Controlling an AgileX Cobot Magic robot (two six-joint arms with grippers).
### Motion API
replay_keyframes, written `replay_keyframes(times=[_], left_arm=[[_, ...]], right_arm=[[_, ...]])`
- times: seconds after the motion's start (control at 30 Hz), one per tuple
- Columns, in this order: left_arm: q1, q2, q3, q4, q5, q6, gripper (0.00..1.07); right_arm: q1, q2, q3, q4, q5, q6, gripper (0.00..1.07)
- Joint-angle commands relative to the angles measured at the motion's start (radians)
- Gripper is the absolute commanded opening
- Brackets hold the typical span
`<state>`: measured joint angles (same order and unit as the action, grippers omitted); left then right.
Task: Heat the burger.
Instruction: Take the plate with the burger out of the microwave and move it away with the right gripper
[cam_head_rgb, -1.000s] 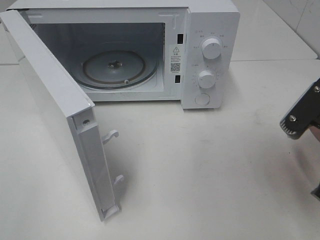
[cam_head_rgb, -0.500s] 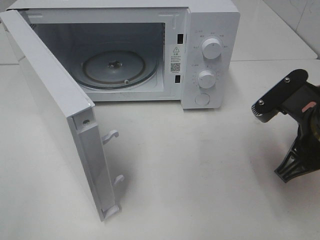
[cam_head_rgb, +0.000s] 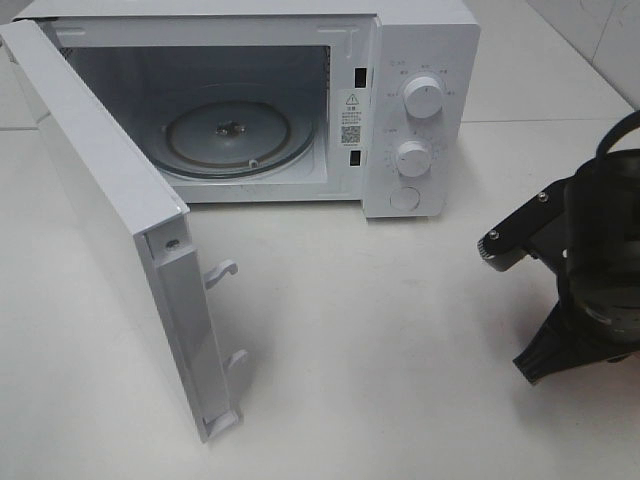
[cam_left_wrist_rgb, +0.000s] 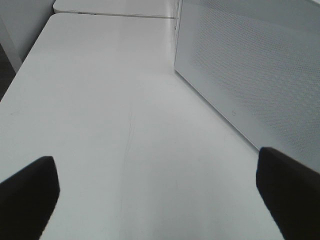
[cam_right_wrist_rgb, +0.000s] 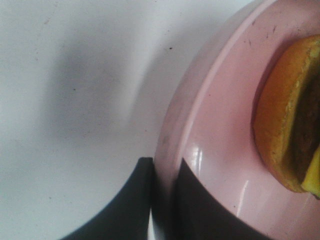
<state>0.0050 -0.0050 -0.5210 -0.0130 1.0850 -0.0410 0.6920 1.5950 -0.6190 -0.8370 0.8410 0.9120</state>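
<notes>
Burger (cam_right_wrist_rgb: 287, 120): in my right wrist view I see a golden-brown bun edge, a dark patty band and a sliver of yellow cheese; the rest is cut off by the frame. It sits on a pink plate (cam_right_wrist_rgb: 215, 140), just beyond the right end effector (cam_right_wrist_rgb: 162, 172).

Right end effector: its two dark fingers (cam_right_wrist_rgb: 132, 200) are clamped on the plate's rim, one on each face of the edge. In my high view the right arm (cam_head_rgb: 585, 265) hides plate and burger.

Left end effector (cam_left_wrist_rgb: 160, 195): fingers (cam_left_wrist_rgb: 27, 192) spread wide apart, gripping nothing, above bare surface (cam_left_wrist_rgb: 110, 100). The microwave's (cam_head_rgb: 420, 110) perforated door (cam_left_wrist_rgb: 250, 65) stands beside it, to one side.

Edges and room: the door (cam_head_rgb: 120, 230) stands swung fully out, two latch hooks (cam_head_rgb: 222, 272) on its free edge. The cavity mouth is unobstructed, and open surface lies between it and the right arm.

Counts: one burger, one plate, one microwave, one glass turntable (cam_head_rgb: 240, 135), two knobs (cam_head_rgb: 423, 98), one round button (cam_head_rgb: 403, 198).
</notes>
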Motion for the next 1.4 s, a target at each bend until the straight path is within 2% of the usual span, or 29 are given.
replay_keyframes(times=[0.03,0.27,0.53,0.63,0.7,0.73,0.77,0.83,0.87,0.9,0.93,0.97,1.0,1.03,1.2,1.33,1.4], left_arm=[[0.0,-0.007,0.002,-0.001,-0.013,-0.004,1.01],[0.0,-0.007,0.002,-0.001,-0.013,-0.004,1.01],[0.0,-0.007,0.002,-0.001,-0.013,-0.004,1.01],[0.0,-0.007,0.002,-0.001,-0.013,-0.004,1.01],[0.0,-0.007,0.002,-0.001,-0.013,-0.004,1.01],[0.0,-0.007,0.002,-0.001,-0.013,-0.004,1.01],[0.0,-0.007,0.002,-0.001,-0.013,-0.004,1.01],[0.0,-0.007,0.002,-0.001,-0.013,-0.004,1.01],[0.0,-0.007,0.002,-0.001,-0.013,-0.004,1.01],[0.0,-0.007,0.002,-0.001,-0.013,-0.004,1.01],[0.0,-0.007,0.002,-0.001,-0.013,-0.004,1.01],[0.0,-0.007,0.002,-0.001,-0.013,-0.004,1.01],[0.0,-0.007,0.002,-0.001,-0.013,-0.004,1.01],[0.0,-0.007,0.002,-0.001,-0.013,-0.004,1.01],[0.0,-0.007,0.002,-0.001,-0.013,-0.004,1.01],[0.0,-0.007,0.002,-0.001,-0.013,-0.004,1.01],[0.0,-0.007,0.002,-0.001,-0.013,-0.004,1.01]], right_arm=[[-0.005,0.021,-0.007,-0.065,0.036,0.039,0.0],[-0.005,0.159,-0.007,-0.107,-0.044,0.169,0.0],[-0.005,0.225,-0.007,-0.124,-0.065,0.244,0.0],[-0.005,0.228,-0.007,-0.13,-0.066,0.258,0.04],[-0.005,0.228,-0.007,-0.129,-0.062,0.257,0.11],[-0.005,0.228,-0.007,-0.129,-0.062,0.257,0.11],[-0.004,0.228,-0.007,-0.124,-0.056,0.25,0.19],[-0.004,0.228,-0.007,-0.118,-0.055,0.245,0.23],[-0.002,0.228,-0.007,-0.11,-0.055,0.235,0.33],[-0.002,0.228,-0.007,-0.11,-0.055,0.235,0.33],[-0.002,0.227,-0.007,-0.106,-0.055,0.23,0.37],[-0.002,0.222,-0.007,-0.085,-0.055,0.207,0.47],[-0.002,0.222,-0.007,-0.085,-0.055,0.207,0.47],[-0.002,0.204,-0.007,-0.07,-0.055,0.186,0.53],[-0.002,0.116,-0.007,-0.011,-0.071,0.106,0.62],[-0.002,0.047,-0.007,0.049,-0.087,0.022,0.63],[-0.002,-0.027,-0.007,0.119,-0.104,-0.075,0.64]])
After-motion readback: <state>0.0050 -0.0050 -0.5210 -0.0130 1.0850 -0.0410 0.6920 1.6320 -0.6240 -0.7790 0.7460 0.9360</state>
